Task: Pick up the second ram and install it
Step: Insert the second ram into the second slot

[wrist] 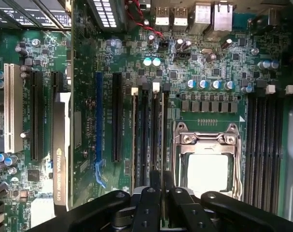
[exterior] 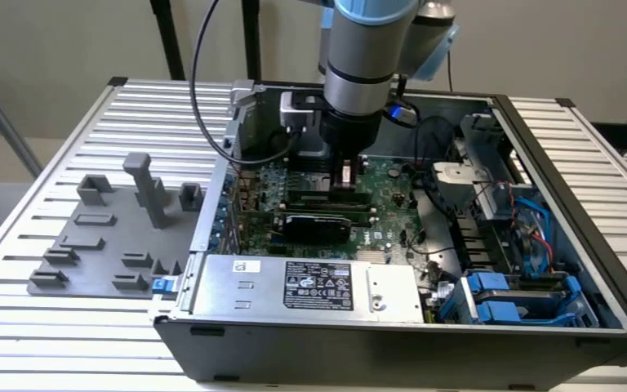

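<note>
Thin, narrow second ram (wrist: 158,140), seen edge-on with dark chips, standing upright in a slot just beside the CPU socket (wrist: 208,159) on the motherboard (wrist: 88,130). End effector (wrist: 162,186) directly over its near end, fingers (wrist: 149,203) pressed close together, pinching the stick's top edge. Another stick seated in the neighbouring slot, touching-close. Black graphics card (wrist: 59,154) well apart. Tight room: PC case (exterior: 575,155) walls all around, power supply (exterior: 313,286) near, grey parts tray (exterior: 107,237) on the slatted counter (exterior: 30,327).

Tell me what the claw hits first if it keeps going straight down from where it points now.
Probably the memory slots beside the CPU socket: the claw points right at them. Depth is unclear, so it may already be touching.
</note>
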Controlling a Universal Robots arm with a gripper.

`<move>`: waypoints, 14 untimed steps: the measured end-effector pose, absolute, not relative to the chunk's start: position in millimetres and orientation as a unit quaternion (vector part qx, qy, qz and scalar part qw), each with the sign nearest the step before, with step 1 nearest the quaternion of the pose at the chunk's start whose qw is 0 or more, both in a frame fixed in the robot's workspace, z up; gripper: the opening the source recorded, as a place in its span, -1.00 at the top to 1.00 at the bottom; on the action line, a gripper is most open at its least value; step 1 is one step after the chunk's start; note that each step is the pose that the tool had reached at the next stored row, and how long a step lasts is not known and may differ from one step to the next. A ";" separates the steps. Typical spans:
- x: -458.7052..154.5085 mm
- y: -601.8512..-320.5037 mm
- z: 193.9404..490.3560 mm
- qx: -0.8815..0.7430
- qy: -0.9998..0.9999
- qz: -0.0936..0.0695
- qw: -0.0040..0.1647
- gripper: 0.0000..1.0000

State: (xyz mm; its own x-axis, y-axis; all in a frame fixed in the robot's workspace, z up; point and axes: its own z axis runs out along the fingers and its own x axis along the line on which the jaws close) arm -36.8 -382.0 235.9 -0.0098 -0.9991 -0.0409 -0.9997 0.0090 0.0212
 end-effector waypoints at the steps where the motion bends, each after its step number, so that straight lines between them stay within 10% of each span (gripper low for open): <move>1: -36.8 -381.9 235.2 -0.704 0.710 0.021 0.006 1.00; 14: -38.1 -382.0 230.9 -0.702 0.712 0.019 0.004 1.00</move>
State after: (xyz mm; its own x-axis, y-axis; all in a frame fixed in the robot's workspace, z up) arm -38.1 -382.0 230.9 -0.0146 -0.9994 -0.0324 -0.9997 0.0139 0.0212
